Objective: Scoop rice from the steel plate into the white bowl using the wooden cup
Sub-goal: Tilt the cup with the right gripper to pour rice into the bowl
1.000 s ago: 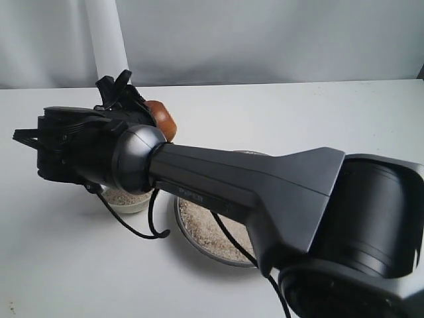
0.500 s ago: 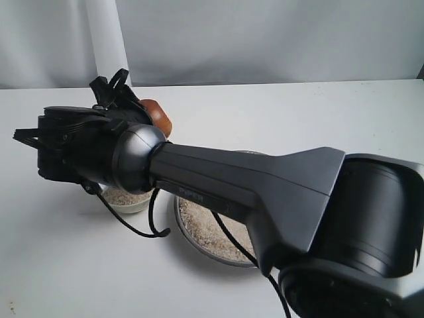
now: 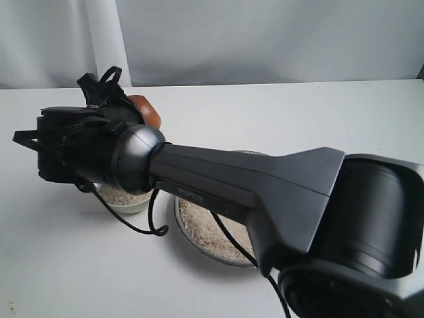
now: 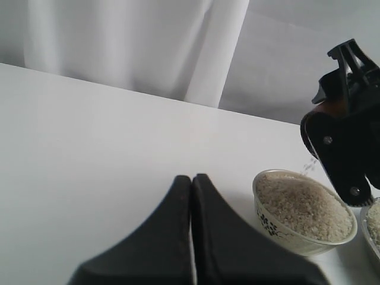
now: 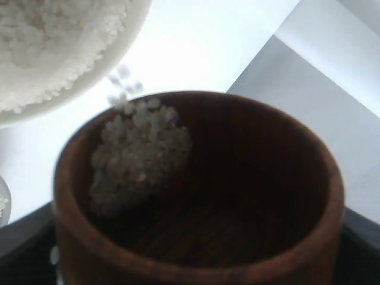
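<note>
Two black fingers of the left gripper [image 4: 191, 178] lie pressed together at the bottom centre of the left wrist view, holding nothing. Just past them, at lower right, the white bowl [image 4: 279, 228] stands on the table [image 4: 89, 136], mounded with rice [image 4: 303, 205] to about its rim. The steel plate [image 3: 180, 222] sits just beside the bowl, at lower centre of the exterior view under the right arm, with a layer of rice in it.

Above the bowl's far edge the right gripper [image 4: 343, 122] pinches the wooden cup [image 3: 147, 111], which is tipped mouth-down toward the bowl. A few grains hang in the air between lip and heap. In the right wrist view only a small clump sits at the cup's low lip, and the rest of the interior is bare wood.

We judge the pour is in hand and nearly spent. Next we would tip slightly further to shed the clump, then level the cup and carry it to the plate. The bowl looks close to full, so another load may spill.
</note>
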You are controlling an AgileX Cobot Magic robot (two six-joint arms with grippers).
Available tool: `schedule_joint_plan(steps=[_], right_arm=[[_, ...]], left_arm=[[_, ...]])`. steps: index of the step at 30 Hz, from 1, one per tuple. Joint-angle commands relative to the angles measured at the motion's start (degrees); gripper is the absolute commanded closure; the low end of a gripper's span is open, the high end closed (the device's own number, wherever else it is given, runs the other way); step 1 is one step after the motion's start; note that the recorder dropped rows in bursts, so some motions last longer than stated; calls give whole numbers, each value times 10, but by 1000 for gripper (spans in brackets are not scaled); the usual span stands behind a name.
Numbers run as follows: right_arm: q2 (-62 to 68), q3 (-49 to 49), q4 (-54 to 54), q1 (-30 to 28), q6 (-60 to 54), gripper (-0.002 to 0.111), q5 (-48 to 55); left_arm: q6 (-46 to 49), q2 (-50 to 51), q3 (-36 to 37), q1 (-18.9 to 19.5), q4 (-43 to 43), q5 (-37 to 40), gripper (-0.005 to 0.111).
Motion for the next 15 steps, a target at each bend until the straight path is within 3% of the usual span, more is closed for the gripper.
schedule_joint_plan(steps=[1, 15], right_arm=[[-8, -4, -25, 0, 0, 108, -5], [-8, -4, -15, -17, 5, 108, 54]], left_arm=[[-2, -1, 0, -4, -2, 0, 107], [-2, -1, 0, -4, -2, 0, 107]])
